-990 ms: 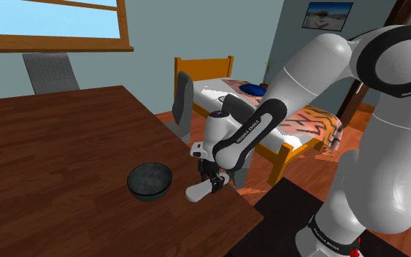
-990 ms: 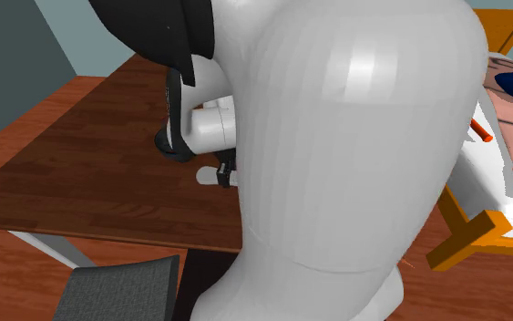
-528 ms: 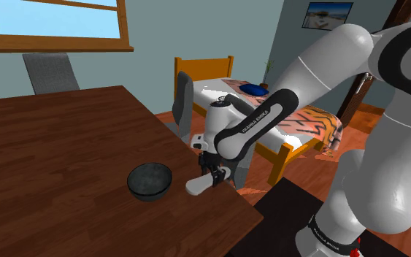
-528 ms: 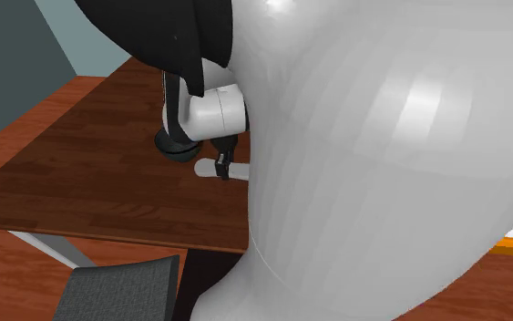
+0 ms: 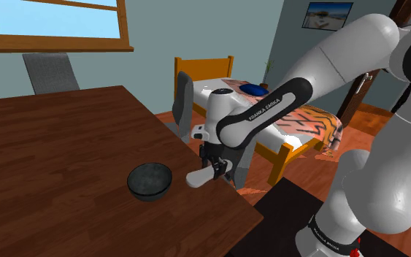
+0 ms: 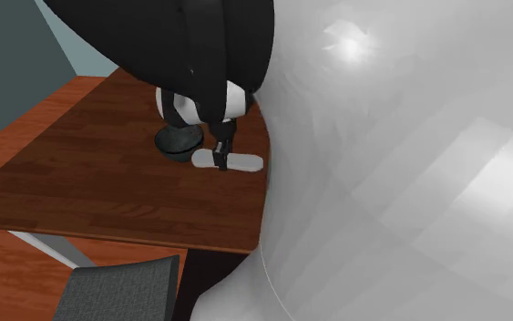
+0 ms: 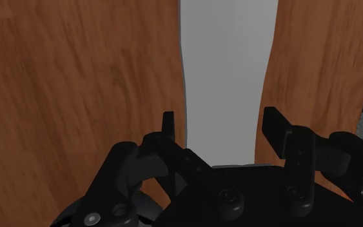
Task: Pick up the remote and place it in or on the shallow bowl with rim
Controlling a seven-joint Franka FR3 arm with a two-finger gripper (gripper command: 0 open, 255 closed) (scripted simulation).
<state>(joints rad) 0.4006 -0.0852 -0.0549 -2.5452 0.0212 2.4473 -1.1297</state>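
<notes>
Pincer pinches the white remote beside the dark bowl; arm lettering reads FRANKA EMIKA.

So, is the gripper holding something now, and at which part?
Yes: the gripper holds the white remote, its fingers clasping the two long sides, roughly at mid-length.

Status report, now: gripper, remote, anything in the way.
Gripper shut on remote. Remote white, held level beside the dark bowl, not yet in it. Nothing stands between them.
</notes>
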